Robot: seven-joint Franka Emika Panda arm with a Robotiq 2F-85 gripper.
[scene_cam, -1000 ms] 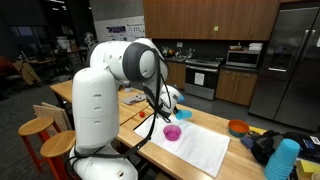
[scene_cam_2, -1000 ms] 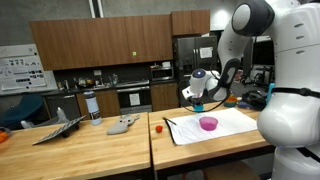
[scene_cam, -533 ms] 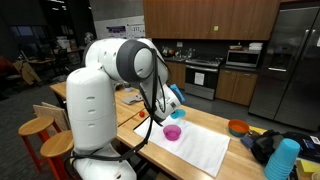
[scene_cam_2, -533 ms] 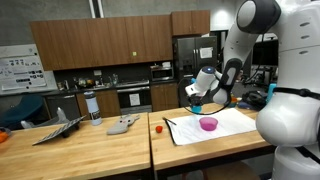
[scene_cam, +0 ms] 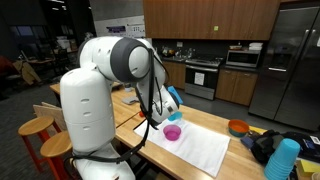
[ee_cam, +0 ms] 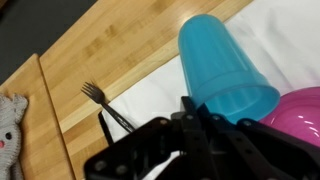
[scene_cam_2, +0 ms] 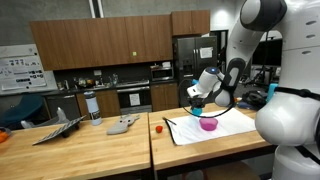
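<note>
In an exterior view, the gripper [scene_cam: 172, 104] hangs over the white mat [scene_cam: 205, 152], clenched on a blue cup [scene_cam: 176, 98]. The cup is tilted and held in the air above the mat. A pink bowl [scene_cam: 172, 132] sits on the mat right under the cup, apart from it. In an exterior view, the cup [scene_cam_2: 199, 105] hangs above the mat [scene_cam_2: 236, 124], with the bowl [scene_cam_2: 209, 124] on the mat just below. A small red thing [scene_cam_2: 157, 127] lies on the wood near the mat. In the wrist view, the fingers grasp the cup [ee_cam: 225, 65] at its wide end, base pointing away, over the mat [ee_cam: 150, 95]. The bowl [ee_cam: 302, 108] is just beside the cup's rim; contact cannot be told. A fork [ee_cam: 105, 105] lies across the mat's edge, tines on bare wood. A grey plush [ee_cam: 10, 125] lies well off the mat.
</note>
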